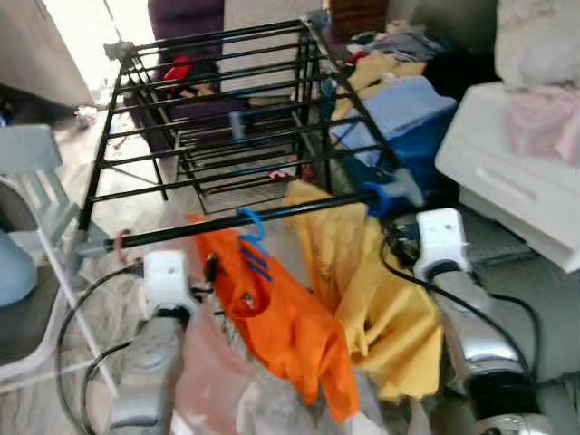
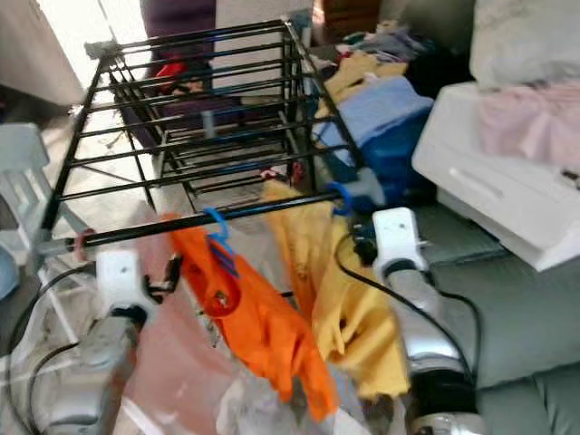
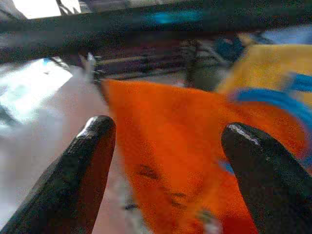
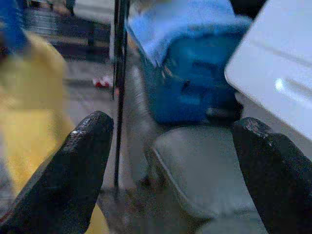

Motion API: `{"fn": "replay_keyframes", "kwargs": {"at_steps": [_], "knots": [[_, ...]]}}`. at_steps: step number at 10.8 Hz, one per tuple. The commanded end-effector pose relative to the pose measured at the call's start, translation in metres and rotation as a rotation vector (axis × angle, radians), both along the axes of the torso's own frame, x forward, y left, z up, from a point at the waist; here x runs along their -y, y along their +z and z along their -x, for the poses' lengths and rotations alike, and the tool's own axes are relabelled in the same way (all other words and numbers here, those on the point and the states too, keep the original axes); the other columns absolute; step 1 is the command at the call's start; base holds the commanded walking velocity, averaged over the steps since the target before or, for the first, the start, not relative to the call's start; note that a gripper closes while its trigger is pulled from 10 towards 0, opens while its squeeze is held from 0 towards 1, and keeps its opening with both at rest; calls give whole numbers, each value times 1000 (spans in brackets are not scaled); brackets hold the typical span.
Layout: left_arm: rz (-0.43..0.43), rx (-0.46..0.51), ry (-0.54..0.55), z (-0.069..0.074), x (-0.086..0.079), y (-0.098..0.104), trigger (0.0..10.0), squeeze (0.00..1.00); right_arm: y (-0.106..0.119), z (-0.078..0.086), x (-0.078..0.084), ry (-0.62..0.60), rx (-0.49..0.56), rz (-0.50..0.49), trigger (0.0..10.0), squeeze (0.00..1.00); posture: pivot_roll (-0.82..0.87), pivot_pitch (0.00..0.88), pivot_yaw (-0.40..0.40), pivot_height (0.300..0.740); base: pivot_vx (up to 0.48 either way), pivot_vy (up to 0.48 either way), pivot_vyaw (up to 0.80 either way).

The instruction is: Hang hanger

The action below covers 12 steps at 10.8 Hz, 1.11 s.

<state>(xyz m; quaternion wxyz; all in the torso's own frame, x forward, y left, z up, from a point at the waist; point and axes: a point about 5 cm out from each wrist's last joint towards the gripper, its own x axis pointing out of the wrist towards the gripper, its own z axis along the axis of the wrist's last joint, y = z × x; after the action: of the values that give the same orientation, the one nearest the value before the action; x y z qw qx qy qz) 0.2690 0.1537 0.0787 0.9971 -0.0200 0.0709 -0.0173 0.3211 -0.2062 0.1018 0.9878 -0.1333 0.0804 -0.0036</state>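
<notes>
Black metal rack [image 1: 217,109], orange cloth [image 1: 281,317]

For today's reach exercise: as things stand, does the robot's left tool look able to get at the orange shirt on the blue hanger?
Probably yes. The left tool is open and faces the orange shirt directly, with nothing between them.

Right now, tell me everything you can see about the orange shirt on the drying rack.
The orange shirt is bright, soft-looking fabric, creased, with small dark marks on its front. It hangs on a blue hanger whose hook sits over the front black bar of the drying rack. It droops at a slant toward the floor. A yellow garment hangs right beside it on the same bar, and they seem to touch. The left gripper is open, pointing at the shirt, not holding it.
</notes>
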Motion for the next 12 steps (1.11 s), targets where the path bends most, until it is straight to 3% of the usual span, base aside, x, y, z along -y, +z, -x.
{"fn": "replay_keyframes", "kwargs": {"at_steps": [1,4,7,8,9,12], "knots": [[-19,-8,13,1,-7,0,10000,0,-3,-1,-2,28,-31,-36,10000,0,-162,0,81,740,0,0,0],[-25,-19,10,1,-8,-1,10000,0,-13,3,2,178,-164,-116,10000,0,-164,0,82,740,0,0,0],[-28,-41,-14,0,-6,-2,10000,0,-25,2,24,239,-297,-146,10000,0,-162,0,95,740,0,0,0],[-32,-47,-22,0,-7,-2,10000,0,-28,-1,24,261,-330,-176,10000,0,-158,0,99,740,0,0,0],[-36,-55,-29,1,-7,-2,10000,0,-34,-3,14,371,-401,-222,10000,0,-150,0,102,740,0,0,0],[-43,-67,-37,2,-6,-3,10000,0,-28,-18,2,427,-379,-200,10000,0,-135,0,98,740,0,0,0]]}}
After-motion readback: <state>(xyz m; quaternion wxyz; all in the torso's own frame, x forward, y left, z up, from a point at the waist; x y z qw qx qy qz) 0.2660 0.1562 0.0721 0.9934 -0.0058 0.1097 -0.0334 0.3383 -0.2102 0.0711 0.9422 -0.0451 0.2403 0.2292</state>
